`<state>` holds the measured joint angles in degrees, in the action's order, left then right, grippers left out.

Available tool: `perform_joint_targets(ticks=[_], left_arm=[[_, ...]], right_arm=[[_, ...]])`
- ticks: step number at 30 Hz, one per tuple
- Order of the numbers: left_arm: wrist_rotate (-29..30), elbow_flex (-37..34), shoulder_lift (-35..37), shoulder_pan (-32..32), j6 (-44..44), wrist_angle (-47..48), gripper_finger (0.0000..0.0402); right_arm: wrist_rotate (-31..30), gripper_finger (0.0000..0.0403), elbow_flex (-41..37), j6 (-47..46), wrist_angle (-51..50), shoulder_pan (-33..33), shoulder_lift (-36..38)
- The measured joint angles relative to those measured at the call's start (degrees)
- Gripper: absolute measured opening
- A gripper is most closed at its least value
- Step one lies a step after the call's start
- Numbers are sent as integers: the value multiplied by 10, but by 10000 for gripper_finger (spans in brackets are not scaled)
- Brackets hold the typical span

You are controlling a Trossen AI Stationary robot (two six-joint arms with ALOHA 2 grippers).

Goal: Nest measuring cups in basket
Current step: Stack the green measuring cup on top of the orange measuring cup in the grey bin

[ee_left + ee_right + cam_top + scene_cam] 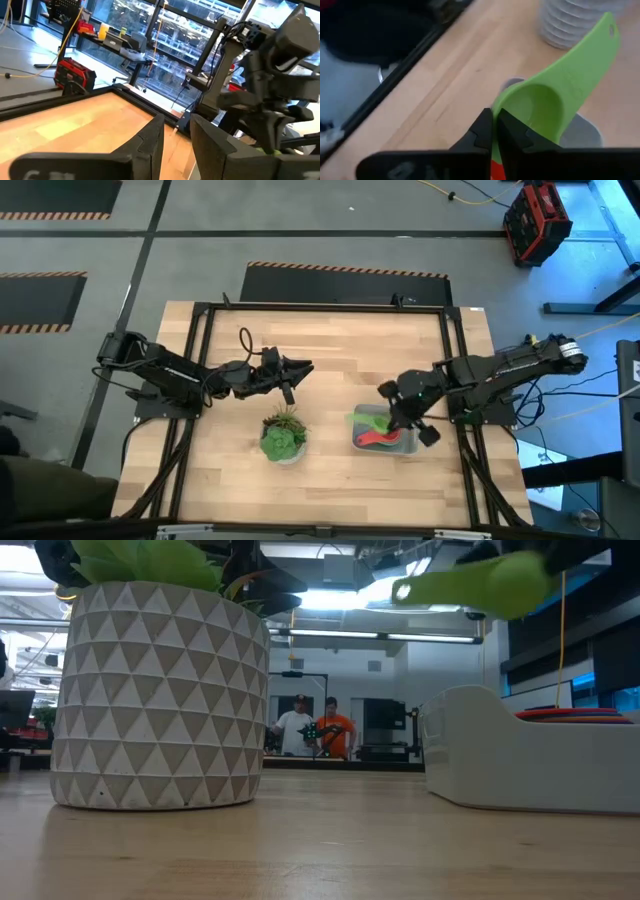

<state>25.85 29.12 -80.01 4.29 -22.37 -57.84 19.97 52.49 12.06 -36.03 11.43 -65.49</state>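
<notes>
A green measuring cup (560, 85) hangs in the air over the basket (405, 446), held by my right gripper (495, 120). In the low view the green cup (480, 585) shows high above the translucent grey basket (520, 765). A red cup (378, 438) lies inside the basket, its rim (570, 714) showing above the basket wall. My right gripper (393, 418) hovers over the basket's far-right part. My left gripper (300, 370) waits open above the table, beyond the plant. The other cups are stacked in the basket. My right gripper pinches the green cup by the rim of its bowl (506, 102), on the side away from the handle. One finger (517, 137) seems to be inside the bowl and the other outside. The cup is lifted clear above the basket, with its handle (600, 40) pointing away from the fingers.
A green spiky plant (283, 435) in a white patterned pot (160, 690) stands left of the basket, with bare tabletop between them. A black frame (320, 306) borders the table. Two people (312, 728) stand far off in the room behind.
</notes>
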Motion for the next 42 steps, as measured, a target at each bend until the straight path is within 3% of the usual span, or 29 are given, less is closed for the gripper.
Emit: perform_joint_targets(ticks=[10,14,28,42], left_arm=[[0,0,0,0,0,0,89],[0,0,0,0,0,1,89],[0,0,0,0,0,5,89],[0,0,0,0,0,5,89]], right_arm=[[-7,19,0,168,-77,54,-13],[-56,20,0,172,-79,58,-30],[-78,20,0,172,-134,58,-87],[-79,26,0,184,-127,58,-104]])
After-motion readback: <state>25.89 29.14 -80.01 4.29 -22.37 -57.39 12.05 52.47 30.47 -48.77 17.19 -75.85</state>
